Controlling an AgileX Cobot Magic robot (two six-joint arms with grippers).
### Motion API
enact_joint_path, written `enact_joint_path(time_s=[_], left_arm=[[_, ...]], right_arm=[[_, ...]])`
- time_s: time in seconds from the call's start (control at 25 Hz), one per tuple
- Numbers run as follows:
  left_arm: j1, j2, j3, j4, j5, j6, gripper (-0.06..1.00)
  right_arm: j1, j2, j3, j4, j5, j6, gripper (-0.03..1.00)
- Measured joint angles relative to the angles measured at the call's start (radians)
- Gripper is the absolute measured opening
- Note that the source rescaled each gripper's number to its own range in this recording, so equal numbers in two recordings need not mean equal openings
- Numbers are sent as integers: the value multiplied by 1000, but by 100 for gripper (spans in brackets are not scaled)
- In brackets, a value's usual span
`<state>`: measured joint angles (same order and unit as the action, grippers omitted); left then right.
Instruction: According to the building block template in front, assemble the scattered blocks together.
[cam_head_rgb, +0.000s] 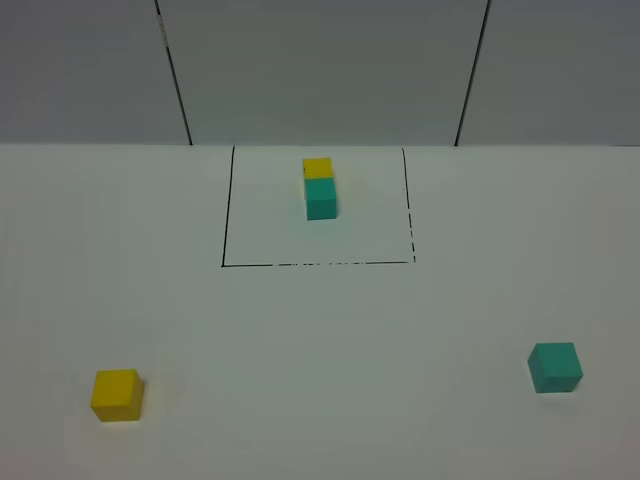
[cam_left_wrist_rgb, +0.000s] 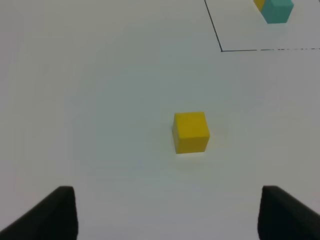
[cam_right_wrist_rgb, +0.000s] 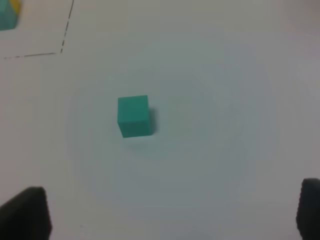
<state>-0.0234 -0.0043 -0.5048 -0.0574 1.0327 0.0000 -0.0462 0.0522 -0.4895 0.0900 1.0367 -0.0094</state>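
Note:
The template is a yellow cube (cam_head_rgb: 318, 168) joined to a teal cube (cam_head_rgb: 321, 197), inside a thin black drawn rectangle (cam_head_rgb: 226, 210) at the back middle of the table. The loose yellow cube (cam_head_rgb: 117, 394) lies at the front left, and the left wrist view shows it (cam_left_wrist_rgb: 190, 132) ahead of my open, empty left gripper (cam_left_wrist_rgb: 167, 215). The loose teal cube (cam_head_rgb: 555, 367) lies at the front right, and the right wrist view shows it (cam_right_wrist_rgb: 134, 116) ahead of my open, empty right gripper (cam_right_wrist_rgb: 167, 212). Neither gripper shows in the high view.
The white table (cam_head_rgb: 320, 340) ends at a grey panelled wall (cam_head_rgb: 320, 70) behind the rectangle. The rectangle's right side is a broken line (cam_head_rgb: 411, 225). The template's teal cube also shows at the edge of the left wrist view (cam_left_wrist_rgb: 277, 10).

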Motion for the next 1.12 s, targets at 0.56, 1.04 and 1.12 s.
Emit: enact_joint_path(time_s=[0.56,1.04,1.12], left_arm=[[0,0,0,0,0,0,63],[0,144,-51,-17,-48,-17,63],[0,262,-90,-19,-53,-19,63]], right_arm=[[0,0,0,0,0,0,98],[0,0,0,0,0,0,96],[0,0,0,0,0,0,96]])
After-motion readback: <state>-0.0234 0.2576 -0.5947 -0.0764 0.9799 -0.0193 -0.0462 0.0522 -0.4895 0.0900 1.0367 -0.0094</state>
